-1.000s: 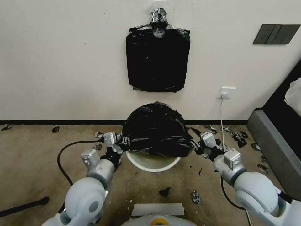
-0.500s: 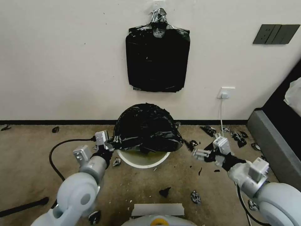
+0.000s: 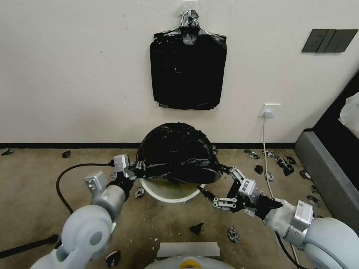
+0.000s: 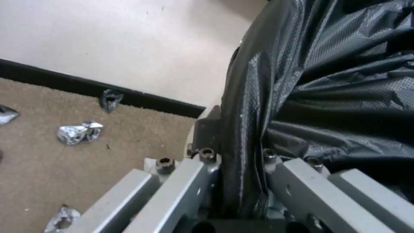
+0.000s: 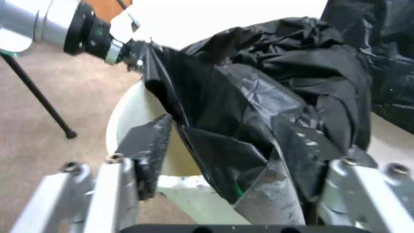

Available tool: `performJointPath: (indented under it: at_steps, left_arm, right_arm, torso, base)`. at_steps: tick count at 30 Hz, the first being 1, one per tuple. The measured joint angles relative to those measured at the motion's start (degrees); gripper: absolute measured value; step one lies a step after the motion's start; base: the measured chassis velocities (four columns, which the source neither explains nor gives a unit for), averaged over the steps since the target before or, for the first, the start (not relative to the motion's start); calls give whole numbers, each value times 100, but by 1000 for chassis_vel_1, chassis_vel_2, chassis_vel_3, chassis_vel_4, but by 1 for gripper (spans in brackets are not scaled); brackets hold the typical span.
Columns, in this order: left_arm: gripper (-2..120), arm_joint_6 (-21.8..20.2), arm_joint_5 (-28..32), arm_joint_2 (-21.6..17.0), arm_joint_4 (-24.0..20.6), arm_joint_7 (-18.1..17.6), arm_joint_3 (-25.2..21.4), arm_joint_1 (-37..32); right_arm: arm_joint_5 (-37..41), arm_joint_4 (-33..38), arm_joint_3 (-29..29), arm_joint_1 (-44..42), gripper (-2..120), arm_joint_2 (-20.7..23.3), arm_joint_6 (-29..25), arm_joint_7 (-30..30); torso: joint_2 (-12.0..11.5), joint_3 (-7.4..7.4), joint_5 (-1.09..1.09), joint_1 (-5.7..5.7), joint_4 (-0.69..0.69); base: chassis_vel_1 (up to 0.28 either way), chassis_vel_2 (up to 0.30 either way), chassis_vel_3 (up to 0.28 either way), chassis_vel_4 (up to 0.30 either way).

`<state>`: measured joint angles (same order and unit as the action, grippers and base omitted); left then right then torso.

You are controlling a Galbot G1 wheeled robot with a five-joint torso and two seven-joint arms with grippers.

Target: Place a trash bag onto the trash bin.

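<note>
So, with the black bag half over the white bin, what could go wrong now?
1. The left pincer is shut on the crinkly black plastic trash bag; pulling harder may tear the thin film.
2. The right pincer is open at the bag's edge, so that side may slip off the round white plastic trash bin.
3. The bag is bunched over the opening, and the bin's near rim is uncovered.

- An off-white wall [image 3: 74, 74] meets tan carpet [image 3: 33, 186] at a black baseboard [image 3: 56, 145].
- A dark switch panel [image 3: 329, 40] sits high on the wall; a white outlet [image 3: 270, 110] lower down, with a white cord [image 3: 264, 138] hanging.
- Grey upholstered furniture [image 3: 329, 186] stands on the right.
</note>
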<state>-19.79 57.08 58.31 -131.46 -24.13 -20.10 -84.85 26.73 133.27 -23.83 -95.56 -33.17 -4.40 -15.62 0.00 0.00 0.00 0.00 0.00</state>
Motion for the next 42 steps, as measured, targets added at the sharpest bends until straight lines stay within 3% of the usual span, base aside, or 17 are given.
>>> performJointPath:
  at_steps: [18, 26, 29, 30, 32, 42]
  left_arm:
    - [2, -83, 37, -12, -125, 42, 33, -3]
    - [2, -205, 549, 12, -216, -237, -39, 51]
    - [2, -243, 1099, 66, -357, -670, -69, 99]
    - [2, -243, 1099, 66, -357, -670, -69, 99]
    - [2, -237, 1246, 170, -547, -878, -73, -39]
    - [2, -444, 1337, 163, -686, -1019, -79, -212]
  right_arm:
    - [-157, -119, 272, 251, 0, 314, -165, -117]
    - [-217, -138, 380, 152, 0, 420, -630, -722]
    - [-974, -409, 828, 292, 0, 323, -988, -1236]
    - [-974, -409, 828, 292, 0, 323, -988, -1236]
    - [-1947, -989, 1108, 668, 0, -128, -1097, -1209]
    - [-2613, -2135, 1651, 1297, 0, -548, -999, -694]
  torso:
    - [0, 0, 0, 0, 0]
    - [0, 0, -1, 0, 0]
    - [0, 0, -1, 0, -1]
    - [0, 0, -1, 0, -1]
    - [0, 0, 1, 0, 0]
    - [0, 0, 0, 0, 0]
  base:
    - [0, 0, 0, 0]
    - [0, 0, 0, 0]
    - [0, 0, 0, 0]
    - [0, 0, 0, 0]
    - [0, 0, 0, 0]
    - [0, 0, 0, 0]
